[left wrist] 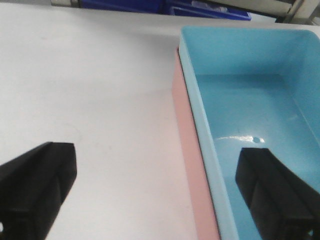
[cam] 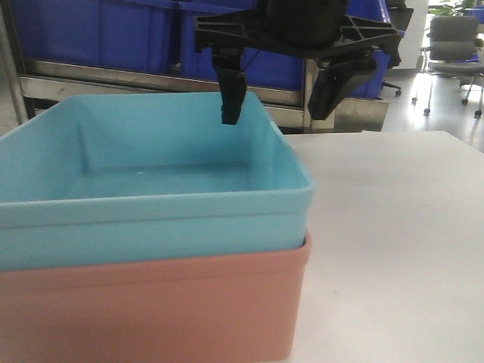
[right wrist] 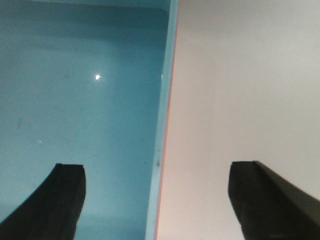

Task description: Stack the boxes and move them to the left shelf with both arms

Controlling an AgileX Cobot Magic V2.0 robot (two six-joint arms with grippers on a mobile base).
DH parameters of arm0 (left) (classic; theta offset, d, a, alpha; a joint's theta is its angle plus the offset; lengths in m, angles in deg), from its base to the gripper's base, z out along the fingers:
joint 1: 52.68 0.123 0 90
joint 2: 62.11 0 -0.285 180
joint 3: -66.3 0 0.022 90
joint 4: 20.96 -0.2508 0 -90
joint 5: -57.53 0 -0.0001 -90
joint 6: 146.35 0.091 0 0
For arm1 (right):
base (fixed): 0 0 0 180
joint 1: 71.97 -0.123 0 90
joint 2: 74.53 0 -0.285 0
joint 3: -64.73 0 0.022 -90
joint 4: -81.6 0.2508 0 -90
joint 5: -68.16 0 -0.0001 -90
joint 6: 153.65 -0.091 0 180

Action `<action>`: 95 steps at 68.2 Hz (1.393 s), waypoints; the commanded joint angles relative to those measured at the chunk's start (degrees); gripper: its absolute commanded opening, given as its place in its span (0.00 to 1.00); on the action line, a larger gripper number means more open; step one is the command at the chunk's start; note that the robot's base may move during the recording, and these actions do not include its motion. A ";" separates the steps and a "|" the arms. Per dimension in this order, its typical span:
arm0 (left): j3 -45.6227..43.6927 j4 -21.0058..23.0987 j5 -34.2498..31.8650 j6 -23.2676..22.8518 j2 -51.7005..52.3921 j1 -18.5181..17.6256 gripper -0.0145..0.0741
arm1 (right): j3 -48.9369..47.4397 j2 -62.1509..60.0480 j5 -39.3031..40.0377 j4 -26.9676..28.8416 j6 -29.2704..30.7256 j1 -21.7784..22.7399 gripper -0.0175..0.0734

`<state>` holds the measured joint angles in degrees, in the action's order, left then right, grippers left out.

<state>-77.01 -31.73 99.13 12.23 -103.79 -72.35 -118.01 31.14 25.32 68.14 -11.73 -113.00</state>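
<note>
The light blue box [cam: 151,181] sits nested inside the salmon pink box [cam: 151,302] on the white table [cam: 393,227]. My right gripper [cam: 281,102] hangs open above the stack's right wall. In the right wrist view the right gripper [right wrist: 157,172] straddles that wall, with one finger over the blue box [right wrist: 75,75] floor and the other over the table. My left gripper [left wrist: 157,160] is open astride the left wall, one finger over the table and one high above the blue box [left wrist: 250,100]. The pink box [left wrist: 187,150] rim shows between its fingers. The left shelf is out of view.
Behind the table stands a steel rack rail [cam: 151,79] carrying dark blue bins [cam: 98,34]. An office chair [cam: 454,45] stands on the floor at the far right. White tabletop stretches to the right of the stack.
</note>
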 commanded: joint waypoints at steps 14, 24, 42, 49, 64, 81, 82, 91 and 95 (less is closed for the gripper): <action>-8.98 7.27 -1.21 3.37 -16.56 0.08 0.79 | -2.35 -3.20 -1.21 -3.36 1.22 -0.03 0.87; -13.03 12.71 0.44 3.37 -25.68 -0.02 0.79 | -2.35 -3.20 -2.38 -3.29 1.22 -0.03 0.87; -16.43 13.62 0.44 2.88 -39.95 -0.02 0.79 | -2.35 -2.03 -2.22 -1.16 1.22 -0.03 0.87; -16.47 13.72 0.44 2.88 -43.76 -0.02 0.79 | -2.35 0.12 -2.27 -0.41 1.26 -0.03 0.87; -16.47 14.32 -0.94 2.88 -50.27 -0.02 0.79 | -2.35 6.17 -1.44 0.63 1.42 -0.03 0.87; -16.47 14.67 -3.68 2.88 -54.51 -0.02 0.79 | -2.35 10.38 -0.94 0.63 1.73 -0.03 0.87; -16.47 14.67 -3.85 2.88 -54.63 -0.02 0.79 | -2.35 10.56 -0.93 0.63 1.89 -0.03 0.87; -16.47 14.78 -4.59 2.88 -55.85 -0.02 0.79 | -2.35 11.70 -0.79 0.63 2.97 -0.03 0.87; -16.47 14.78 -4.86 2.88 -56.23 -0.02 0.77 | -2.35 11.75 -0.87 0.63 3.35 -0.03 0.87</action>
<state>-91.99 -17.40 96.56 15.60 -160.85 -72.35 -119.76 43.43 23.38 69.79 -9.85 -113.15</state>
